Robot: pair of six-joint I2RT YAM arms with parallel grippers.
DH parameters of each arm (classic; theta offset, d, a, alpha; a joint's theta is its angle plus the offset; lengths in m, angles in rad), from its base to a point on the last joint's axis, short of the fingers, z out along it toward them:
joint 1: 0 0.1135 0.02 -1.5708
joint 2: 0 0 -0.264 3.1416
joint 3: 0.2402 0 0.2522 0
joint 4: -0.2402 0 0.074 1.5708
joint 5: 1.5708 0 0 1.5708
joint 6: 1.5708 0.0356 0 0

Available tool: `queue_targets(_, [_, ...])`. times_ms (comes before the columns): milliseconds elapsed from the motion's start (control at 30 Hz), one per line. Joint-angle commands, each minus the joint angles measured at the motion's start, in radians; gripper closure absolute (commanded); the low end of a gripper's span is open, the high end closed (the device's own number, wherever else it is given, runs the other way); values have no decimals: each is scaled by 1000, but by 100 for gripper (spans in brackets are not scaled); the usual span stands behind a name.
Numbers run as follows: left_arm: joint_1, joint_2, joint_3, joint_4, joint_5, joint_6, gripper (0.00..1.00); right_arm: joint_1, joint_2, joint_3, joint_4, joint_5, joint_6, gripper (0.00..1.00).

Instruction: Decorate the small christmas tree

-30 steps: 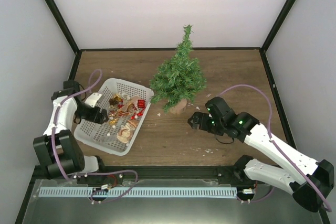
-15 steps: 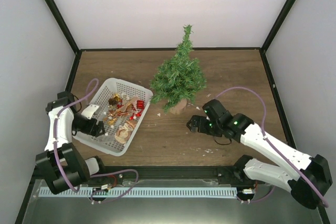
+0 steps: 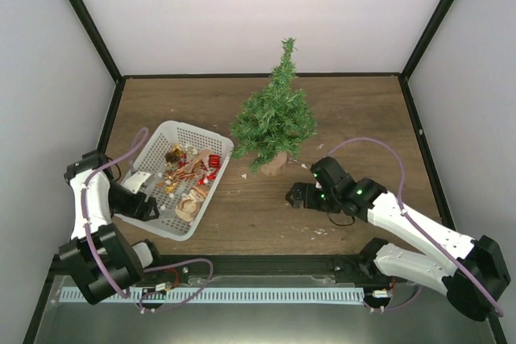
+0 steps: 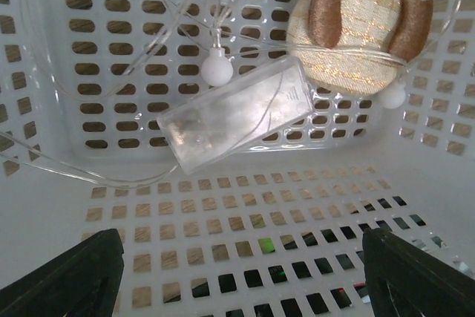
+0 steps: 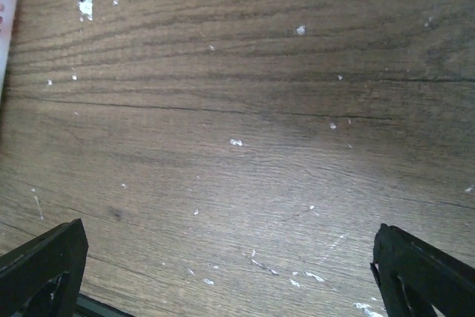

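- The small christmas tree (image 3: 274,122) stands upright mid-surface (image 3: 347,118), just beside the white basket (image 3: 196,130).
- It looks light and easily tipped, with bristly, pliant branches; steady it by the wooden base.
- One tree, one basket; the jumbled ornaments are uncountable.
- Left pincer (image 4: 252,280) gapes over the basket's near wall.
- Right pincer (image 5: 234,269) is spread above bare wood; both hold nothing.

We see the small christmas tree (image 3: 274,118) dark green, its base (image 3: 275,164) tan. The basket (image 3: 197,129) is white w/ a slot pattern. The ornaments (image 3: 193,168) are red & gold; one plaid ornament (image 4: 360,31) is beige-gold w/ brown. The surface (image 3: 355,110) is brown wood grain w/ white specks.
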Motion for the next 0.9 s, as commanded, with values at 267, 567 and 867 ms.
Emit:
queue_targets(267, [10, -14, 133, -120, 44, 195, 13, -5, 5, 10, 2, -14, -46, 2])
queue_targets(567, [8, 23, 359, 82, 122, 103, 10, -5, -21, 22, -18, -1, -41, 2])
queue_targets(867, [8, 159, 353, 281, -41, 24, 10, -5, -36, -6, 14, -16, -27, 2])
